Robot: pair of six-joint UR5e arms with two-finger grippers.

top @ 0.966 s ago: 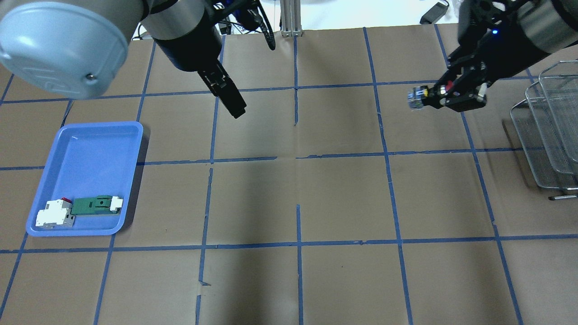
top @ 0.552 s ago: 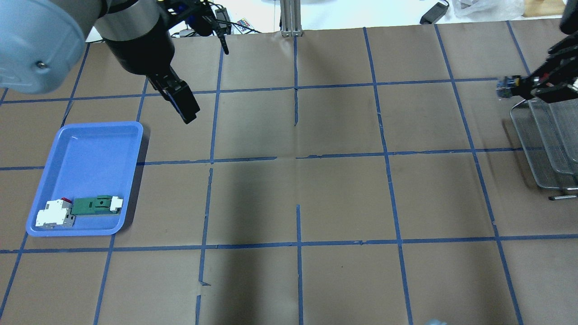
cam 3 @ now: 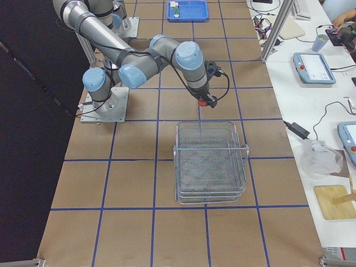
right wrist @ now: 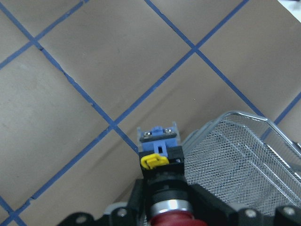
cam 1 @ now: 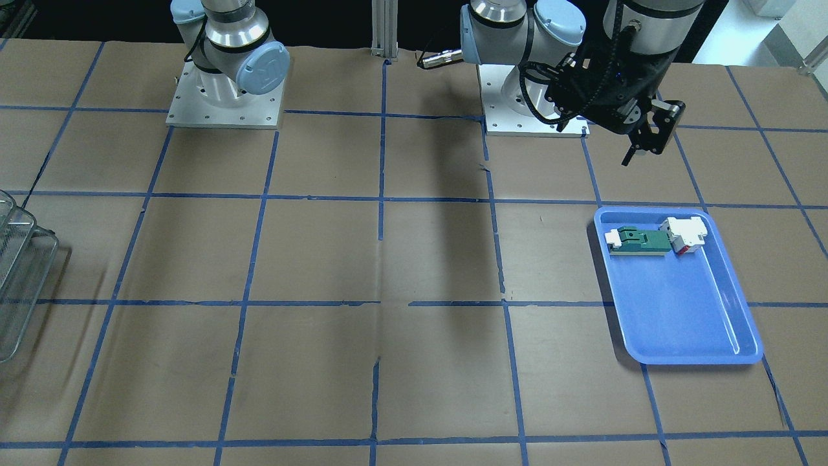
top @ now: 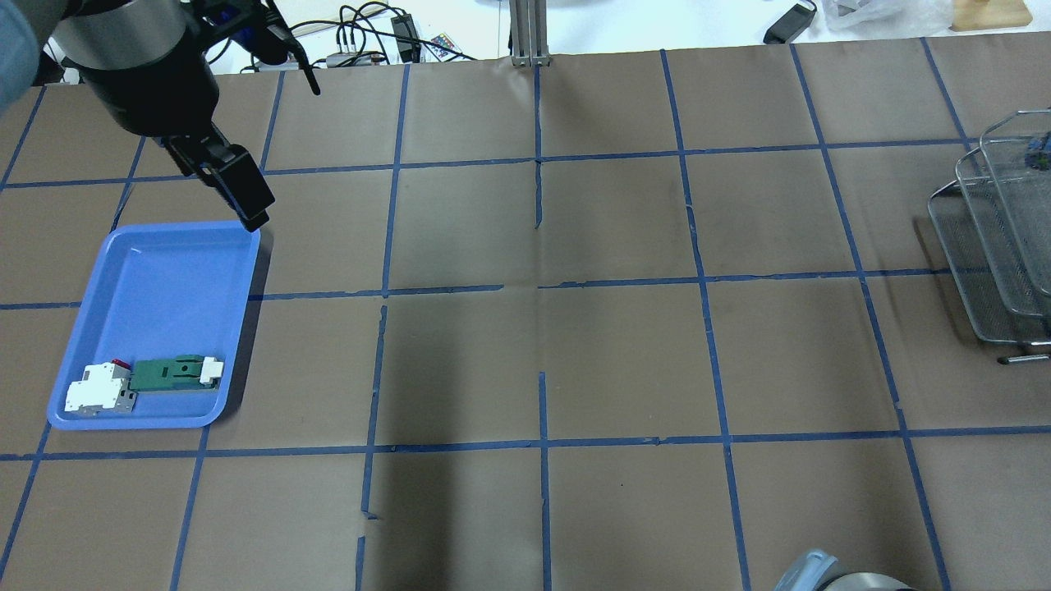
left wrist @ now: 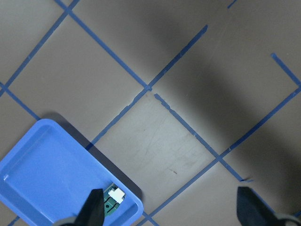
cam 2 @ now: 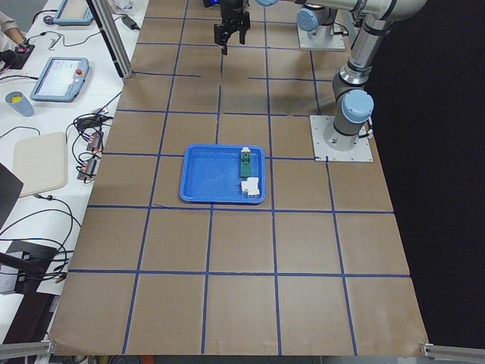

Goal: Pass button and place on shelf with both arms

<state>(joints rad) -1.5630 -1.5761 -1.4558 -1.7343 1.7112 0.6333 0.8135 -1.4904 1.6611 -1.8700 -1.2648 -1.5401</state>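
My right gripper (right wrist: 171,209) is shut on the button (right wrist: 158,150). The red cap and silver collar sit between the fingers, and the black-yellow-blue body sticks out. It hangs just beside the rim of the wire-mesh shelf (right wrist: 235,160). In the exterior right view the gripper (cam 3: 207,102) is above the shelf's (cam 3: 211,161) far end. In the overhead view only the button's blue end (top: 1037,151) shows over the shelf (top: 998,246). My left gripper (top: 245,201) is open and empty over the blue tray's far corner. Its fingers (left wrist: 94,209) stand wide apart.
The blue tray (top: 164,271) holds a green-and-white flat part (top: 174,373) and a white-and-red block (top: 100,387) at its near end. The tray (cam 1: 686,310) and the shelf's edge (cam 1: 19,285) also show in the front-facing view. Brown paper with a blue tape grid covers the table.
My right gripper has carried the button right, from right of mid-table to the shelf and out of the overhead view. My left gripper has swung left to the tray's far corner.
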